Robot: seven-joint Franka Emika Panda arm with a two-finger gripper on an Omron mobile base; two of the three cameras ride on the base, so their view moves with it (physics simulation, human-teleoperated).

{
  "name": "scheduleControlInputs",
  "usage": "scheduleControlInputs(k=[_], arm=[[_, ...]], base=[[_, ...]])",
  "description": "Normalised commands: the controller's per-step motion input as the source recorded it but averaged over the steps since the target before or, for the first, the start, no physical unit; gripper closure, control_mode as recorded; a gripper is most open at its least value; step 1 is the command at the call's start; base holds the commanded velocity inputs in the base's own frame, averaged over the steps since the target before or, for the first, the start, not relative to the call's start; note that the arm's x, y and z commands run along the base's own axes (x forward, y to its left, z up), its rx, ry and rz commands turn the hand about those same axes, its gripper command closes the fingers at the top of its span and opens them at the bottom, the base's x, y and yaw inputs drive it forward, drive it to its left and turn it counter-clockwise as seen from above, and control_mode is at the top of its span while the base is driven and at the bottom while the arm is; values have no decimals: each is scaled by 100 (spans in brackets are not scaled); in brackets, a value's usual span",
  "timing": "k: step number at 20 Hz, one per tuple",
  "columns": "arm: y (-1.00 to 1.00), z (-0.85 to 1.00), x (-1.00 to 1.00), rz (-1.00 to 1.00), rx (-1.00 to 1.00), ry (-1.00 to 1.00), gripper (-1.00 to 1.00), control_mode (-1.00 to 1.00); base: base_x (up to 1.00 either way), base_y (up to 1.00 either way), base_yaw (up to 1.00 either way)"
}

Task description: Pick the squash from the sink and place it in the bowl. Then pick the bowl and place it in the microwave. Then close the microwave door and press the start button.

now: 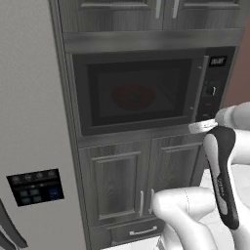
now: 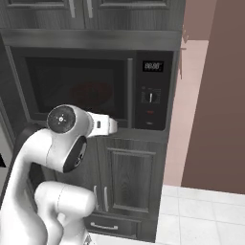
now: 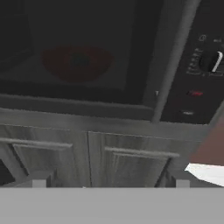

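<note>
Gripper [image 3: 109,183] gaping at full spread, gripping nothing, touching nothing, hovering just below the microwave's [image 1: 146,93] lower right corner, before the cabinet doors [image 3: 87,157]. Microwave door [image 1: 136,95] sitting shut above it, bar handle [image 3: 173,61] running along its right edge. Red bowl [image 3: 76,63] showing dimly through the tinted window, dark squash [image 3: 79,59] resting at its middle. Black control panel [image 2: 152,91] standing right of the handle.

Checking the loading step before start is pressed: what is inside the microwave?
Through the closed microwave door's tinted window, the red bowl sits inside the microwave. A dark spot at its middle in the hand view may be the squash; the tint hides detail.
</note>
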Motion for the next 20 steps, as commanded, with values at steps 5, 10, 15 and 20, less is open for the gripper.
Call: scheduleControlInputs(k=[5,10,15,20], arm=[[-76,-26,-1,-31,68,5,-100,-100],[-12,-40,18,-42,67,0,-100,-100],[0,-7,15,-35,69,0,-100,-100],[-30,0,9,-26,63,0,-100,-100]], base=[[0,0,0],[0,0,0],[0,0,0],[0,0,0]])
